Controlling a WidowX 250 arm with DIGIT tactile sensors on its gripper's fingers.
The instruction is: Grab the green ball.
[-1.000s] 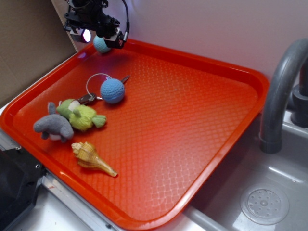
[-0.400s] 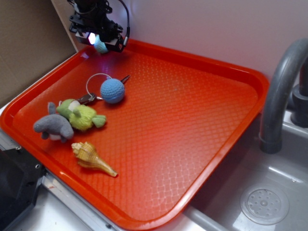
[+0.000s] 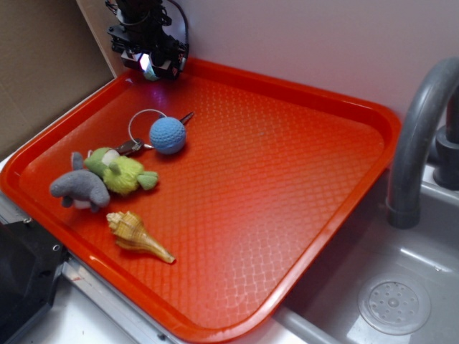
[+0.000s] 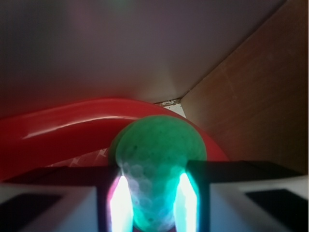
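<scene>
The green ball (image 4: 159,154), pale mint and crocheted, sits between my gripper's two fingers in the wrist view, and the lit pads press on both of its sides. In the exterior view my gripper (image 3: 148,68) is low over the far left corner of the red tray (image 3: 287,179), and only a sliver of the green ball (image 3: 146,64) shows under it. The gripper (image 4: 154,203) is shut on the ball. The tray's curved rim (image 4: 72,121) lies just behind the ball.
On the tray's left side are a blue crocheted ball (image 3: 168,135) with a key ring (image 3: 143,118), a lime-green plush (image 3: 120,173), a grey plush (image 3: 77,188) and a seashell (image 3: 136,235). A brown board (image 3: 43,64) stands to the left. A grey faucet (image 3: 423,129) and a sink (image 3: 394,307) are at the right.
My gripper has turned and come down over the green ball in the tray's far left corner. The ball, seen below the gripper before, is now mostly hidden between the fingers.
</scene>
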